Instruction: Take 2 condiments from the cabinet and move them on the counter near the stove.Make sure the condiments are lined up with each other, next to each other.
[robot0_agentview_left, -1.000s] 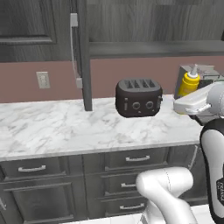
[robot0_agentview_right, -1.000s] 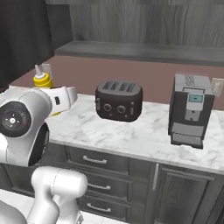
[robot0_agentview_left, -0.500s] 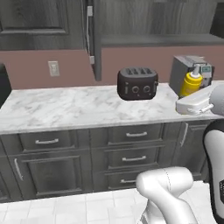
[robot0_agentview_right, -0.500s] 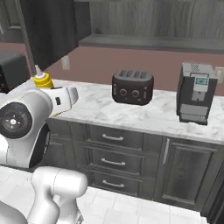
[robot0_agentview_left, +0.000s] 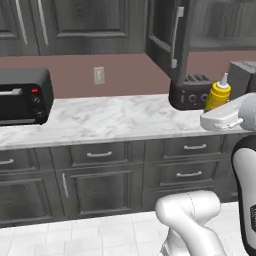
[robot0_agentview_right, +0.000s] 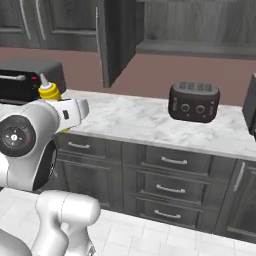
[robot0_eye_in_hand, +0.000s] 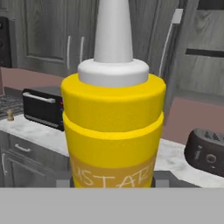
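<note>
Risk first: I'm carrying the yellow squeeze bottle (robot0_eye_in_hand: 113, 118) upright in my gripper (robot0_eye_in_hand: 113, 186), jaws part open and closed on its lower body, held off the counter (robot0_agentview_left: 115, 117) in front of its front edge. The bottle is tall and top-heavy with a smooth wall; with the base driving, a jolt could tip or slip it in the grip. The open cabinet door (robot0_agentview_right: 112, 40) hangs out over the counter, so a high swing could clip the nozzle (robot0_eye_in_hand: 113, 30) on it. Setting down near the toaster oven (robot0_agentview_left: 22, 95) needs care; a tilted release would topple the bottle.

Hard to make out:
- My fingertips are hidden behind the bottle in the hand view, so I can't check how square the grip is.
- In both base views my own arm covers the lower bottle.
- Stove: only a sliver of dark grate at the left edge of the hand view, probably it, so the drop spot is not judged yet.
- A small brown thing (robot0_eye_in_hand: 9, 115) sits on the counter by that grate; too small to name.
- Cabinet shelf is mostly cut off, so 2nd condiment not located.
</note>
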